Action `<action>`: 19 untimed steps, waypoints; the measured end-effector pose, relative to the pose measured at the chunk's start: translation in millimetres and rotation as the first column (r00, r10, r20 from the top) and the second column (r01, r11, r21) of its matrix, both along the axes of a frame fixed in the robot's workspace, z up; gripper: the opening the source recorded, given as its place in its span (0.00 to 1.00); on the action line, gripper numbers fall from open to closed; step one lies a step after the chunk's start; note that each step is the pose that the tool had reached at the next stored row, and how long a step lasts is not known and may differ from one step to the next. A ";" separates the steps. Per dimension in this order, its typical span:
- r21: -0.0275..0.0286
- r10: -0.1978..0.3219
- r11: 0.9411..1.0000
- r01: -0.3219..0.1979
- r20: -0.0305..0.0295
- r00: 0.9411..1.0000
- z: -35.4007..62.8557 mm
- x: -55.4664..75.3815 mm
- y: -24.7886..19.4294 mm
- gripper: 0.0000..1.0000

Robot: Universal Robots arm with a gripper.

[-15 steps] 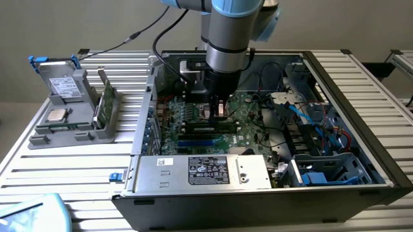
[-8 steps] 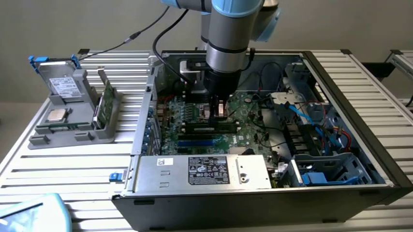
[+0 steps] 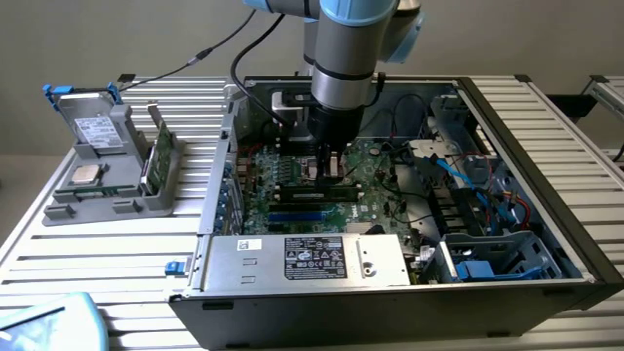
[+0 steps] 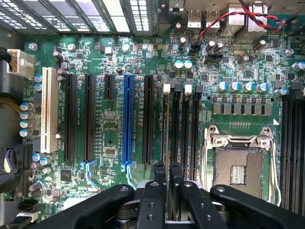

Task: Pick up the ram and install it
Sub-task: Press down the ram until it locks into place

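Observation:
The ram (image 4: 165,125) is a thin green stick seen edge-on, standing in the memory slot closest to the long expansion slots on the motherboard (image 4: 114,57). In the exterior view the ram (image 3: 317,193) lies low across the board, inside the open computer case (image 3: 546,219). My gripper (image 3: 332,174) reaches straight down onto its middle. In the wrist view my gripper (image 4: 167,171) has its two black fingers close together, one on each side of the ram's top edge. The ram's near end is hidden under them.
Three empty memory slots (image 4: 186,129) and the open CPU socket (image 4: 238,167) lie beside the ram. A blue expansion slot (image 4: 127,119) sits on its other side. A power supply (image 3: 302,256) and cables (image 3: 468,175) crowd the case. A grey holder (image 3: 107,190) with a bracketed green card (image 3: 159,153) stands at the exterior view's left.

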State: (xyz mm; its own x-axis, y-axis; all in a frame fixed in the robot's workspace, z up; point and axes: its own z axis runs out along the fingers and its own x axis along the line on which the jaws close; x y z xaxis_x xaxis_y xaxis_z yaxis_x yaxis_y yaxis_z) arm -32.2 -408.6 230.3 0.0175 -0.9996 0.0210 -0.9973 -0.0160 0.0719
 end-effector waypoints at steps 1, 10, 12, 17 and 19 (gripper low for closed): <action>0.000 0.000 1.000 0.000 0.000 1.000 1.3 0.0 0.0 0.18; 0.000 0.000 1.000 0.000 0.000 1.000 4.7 0.0 0.0 0.11; 0.000 0.000 1.000 0.000 0.000 1.000 4.7 0.2 0.0 0.11; 0.001 0.002 1.000 -0.002 -0.001 1.000 4.8 12.0 -0.6 0.11; 0.002 0.002 1.000 -0.002 -0.002 1.000 4.8 18.1 -1.1 0.11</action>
State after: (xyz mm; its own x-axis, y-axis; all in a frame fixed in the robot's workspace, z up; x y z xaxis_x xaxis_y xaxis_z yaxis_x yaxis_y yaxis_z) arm -14.1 -409.7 235.2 0.0199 -0.9996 0.0189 -0.9971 -0.0184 0.0736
